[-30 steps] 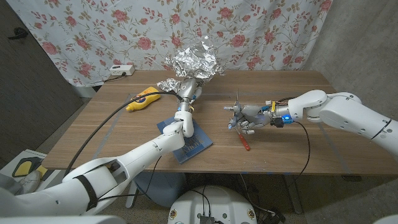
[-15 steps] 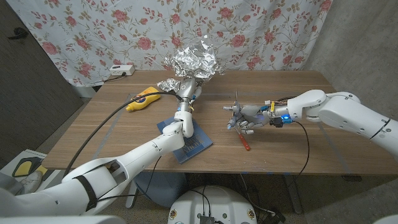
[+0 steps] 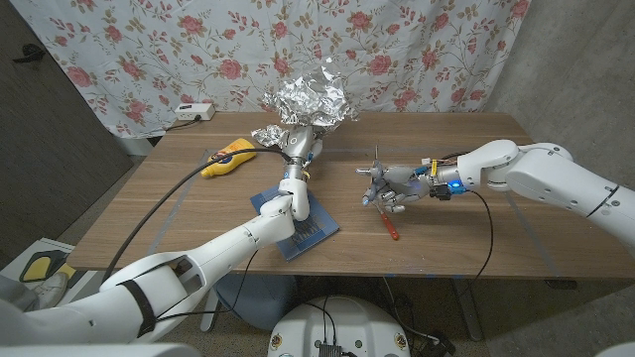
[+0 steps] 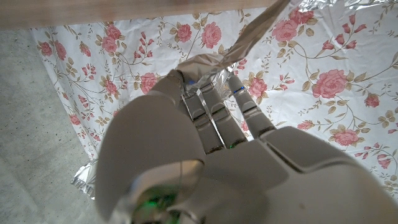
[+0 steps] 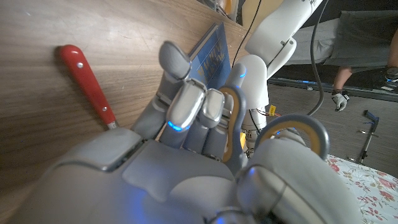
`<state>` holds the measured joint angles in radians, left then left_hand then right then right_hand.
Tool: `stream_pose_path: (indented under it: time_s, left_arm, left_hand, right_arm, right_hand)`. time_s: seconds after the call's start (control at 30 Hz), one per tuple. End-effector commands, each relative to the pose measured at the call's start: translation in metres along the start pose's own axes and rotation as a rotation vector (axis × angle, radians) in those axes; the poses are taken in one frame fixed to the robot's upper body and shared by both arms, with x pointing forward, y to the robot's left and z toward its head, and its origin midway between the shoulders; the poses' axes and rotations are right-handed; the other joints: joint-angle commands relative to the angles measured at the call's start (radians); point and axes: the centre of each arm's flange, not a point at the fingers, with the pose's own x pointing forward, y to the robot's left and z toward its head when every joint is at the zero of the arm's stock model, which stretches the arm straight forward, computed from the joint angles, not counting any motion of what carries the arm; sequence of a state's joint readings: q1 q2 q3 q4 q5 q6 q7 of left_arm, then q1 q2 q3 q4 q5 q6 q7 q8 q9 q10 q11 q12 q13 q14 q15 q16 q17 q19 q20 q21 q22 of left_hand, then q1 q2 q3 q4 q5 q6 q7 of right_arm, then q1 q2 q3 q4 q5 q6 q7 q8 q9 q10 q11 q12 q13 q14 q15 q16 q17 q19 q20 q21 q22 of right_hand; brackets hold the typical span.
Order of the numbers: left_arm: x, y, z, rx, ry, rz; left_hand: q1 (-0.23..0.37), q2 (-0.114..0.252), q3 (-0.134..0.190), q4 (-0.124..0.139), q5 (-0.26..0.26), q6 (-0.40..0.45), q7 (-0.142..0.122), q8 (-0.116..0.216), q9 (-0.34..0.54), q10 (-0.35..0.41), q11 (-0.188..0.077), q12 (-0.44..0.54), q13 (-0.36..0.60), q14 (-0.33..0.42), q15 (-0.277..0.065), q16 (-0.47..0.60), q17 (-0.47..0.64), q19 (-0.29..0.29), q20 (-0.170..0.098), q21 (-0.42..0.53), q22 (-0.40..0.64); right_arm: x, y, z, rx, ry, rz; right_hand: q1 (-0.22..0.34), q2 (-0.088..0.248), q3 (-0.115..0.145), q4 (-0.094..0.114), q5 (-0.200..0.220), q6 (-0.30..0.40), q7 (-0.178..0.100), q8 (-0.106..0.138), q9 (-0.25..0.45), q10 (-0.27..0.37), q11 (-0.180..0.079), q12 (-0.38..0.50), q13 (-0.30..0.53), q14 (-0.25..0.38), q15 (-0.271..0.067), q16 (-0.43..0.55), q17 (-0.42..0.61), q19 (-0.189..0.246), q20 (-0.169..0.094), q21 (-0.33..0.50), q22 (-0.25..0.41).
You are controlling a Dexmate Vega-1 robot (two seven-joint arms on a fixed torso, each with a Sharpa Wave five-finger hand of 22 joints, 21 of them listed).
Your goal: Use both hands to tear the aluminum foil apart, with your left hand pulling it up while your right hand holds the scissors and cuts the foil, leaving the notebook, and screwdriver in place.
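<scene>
Above the table, the left hand grips the lower end of the crumpled foil and holds it lifted, fingers closed around a twisted strip of it. Well off to that hand's right, the right hand holds the scissors, its fingers through the yellow-lined handles, with the blade tips pointing toward the foil but well apart from it. One risk I see is that the thin strip tears or slips out of the left hand's grip if it pulls before the blades bite. Another is the right hand dragging across the red-handled screwdriver, which lies just below it, or the left forearm brushing the blue notebook beneath it, moving things meant to stay put. Whether the scissor blades are parted or closed is too small to tell, and the wrist view hides the blades behind the fingers. A person stands at the edge of the right wrist view.
</scene>
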<state>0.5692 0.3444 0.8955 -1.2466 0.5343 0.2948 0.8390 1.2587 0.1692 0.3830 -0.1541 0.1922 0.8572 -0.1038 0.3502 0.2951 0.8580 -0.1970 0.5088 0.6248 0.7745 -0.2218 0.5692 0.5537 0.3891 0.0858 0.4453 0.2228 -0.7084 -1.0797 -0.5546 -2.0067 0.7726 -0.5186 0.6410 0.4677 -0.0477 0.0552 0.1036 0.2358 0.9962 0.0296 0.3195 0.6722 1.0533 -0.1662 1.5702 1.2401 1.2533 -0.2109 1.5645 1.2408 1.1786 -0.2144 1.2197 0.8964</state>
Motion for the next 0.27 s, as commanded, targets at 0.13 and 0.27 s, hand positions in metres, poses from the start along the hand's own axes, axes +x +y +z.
stream_pose_path:
  time_s: [0.13,0.27]
  left_arm:
    - [-0.0015,-0.0054,0.001,-0.002,-0.009,-0.015]
    - [-0.001,-0.0045,0.0006,0.0,-0.011,-0.013]
  left_hand:
    - [0.005,0.005,0.002,0.004,0.0,0.004,0.002,-0.001,0.004,0.019,-0.01,0.003,0.007,-0.004,-0.016,-0.002,0.005,-0.007,-0.003,0.007,0.003]
    - [0.005,0.005,0.002,0.004,0.0,0.004,0.001,-0.002,0.004,0.019,-0.01,0.0,0.006,-0.004,-0.016,-0.003,0.006,-0.008,-0.003,0.009,0.002]
  right_arm:
    - [-0.0005,0.0001,-0.0018,0.011,0.01,-0.01]
    - [0.0019,0.0009,-0.0031,0.01,0.005,-0.005]
  right_hand:
    - [0.002,0.013,-0.002,0.004,0.005,0.032,0.064,0.003,0.004,0.005,-0.006,0.003,0.002,0.009,-0.001,0.006,0.002,0.008,0.002,0.003,0.007]
    - [0.004,0.014,-0.003,0.004,0.006,0.034,0.063,0.004,0.003,0.006,-0.007,0.004,0.002,0.01,-0.001,0.006,0.002,0.01,0.003,0.003,0.008]
